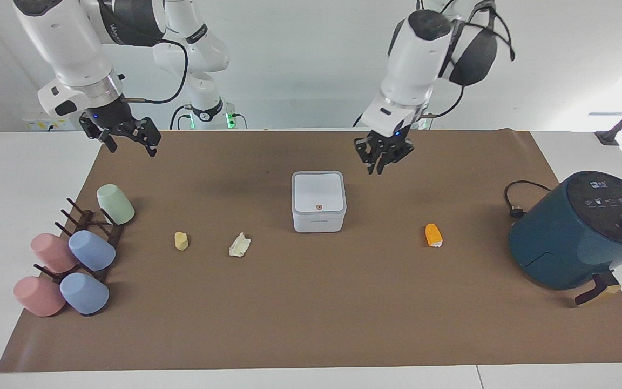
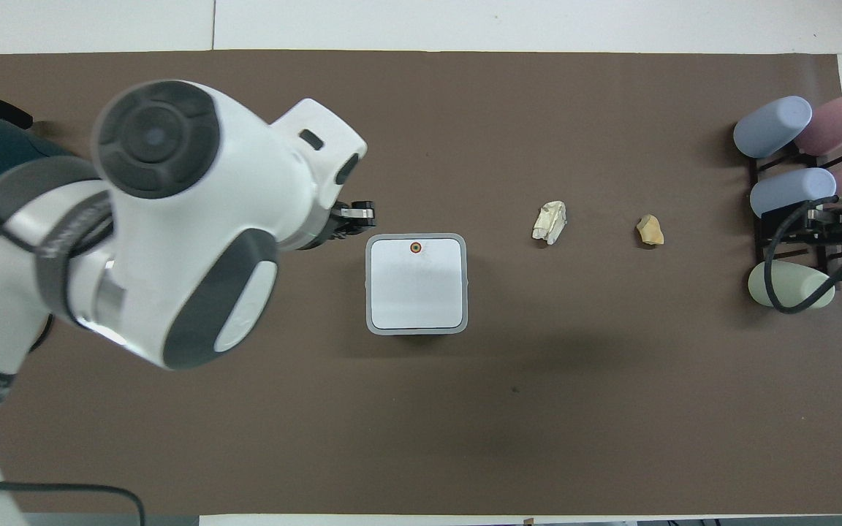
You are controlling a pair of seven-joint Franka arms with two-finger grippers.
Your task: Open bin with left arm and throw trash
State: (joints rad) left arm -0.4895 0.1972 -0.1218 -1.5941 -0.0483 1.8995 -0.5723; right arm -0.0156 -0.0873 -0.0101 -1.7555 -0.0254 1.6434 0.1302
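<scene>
The white bin stands mid-mat with its lid shut and the orange button on top; it also shows in the overhead view. My left gripper hangs in the air over the mat just beside the bin, toward the left arm's end, not touching it. The pale yellow lump and the paper wad lie toward the right arm's end. The orange chunk lies toward the left arm's end; the left arm hides it in the overhead view. My right gripper waits open, over the cup rack.
A dark teal air fryer with its cable stands at the left arm's end of the mat. A rack of pastel cups lies at the right arm's end. The left arm covers much of the overhead view.
</scene>
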